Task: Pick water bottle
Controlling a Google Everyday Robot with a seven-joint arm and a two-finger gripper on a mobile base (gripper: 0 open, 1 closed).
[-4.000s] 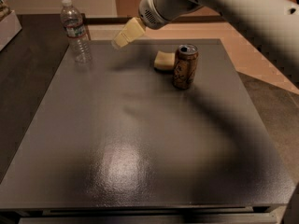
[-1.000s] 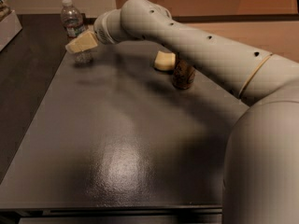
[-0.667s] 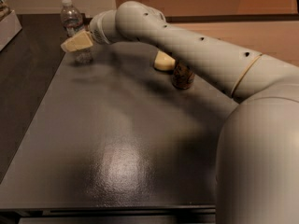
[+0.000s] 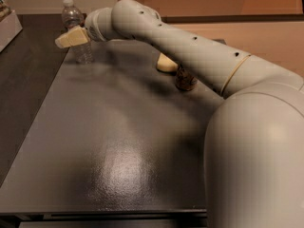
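The water bottle is clear and ribbed with a white cap. It stands upright at the table's far left corner. My gripper has cream-coloured tips and sits right at the bottle's middle, crossing in front of it and hiding its label band. The bottle's lower part shows below the gripper. My pale arm reaches across the table from the right foreground to the bottle.
The dark grey table fills the view. A brown drink can stands at the far right, partly hidden behind my arm, with a pale yellow lump beside it. A white box is at the far left edge.
My gripper has moved left from above the table's middle to the bottle. In the last second it has crept further left across the bottle. My arm now covers part of the can.
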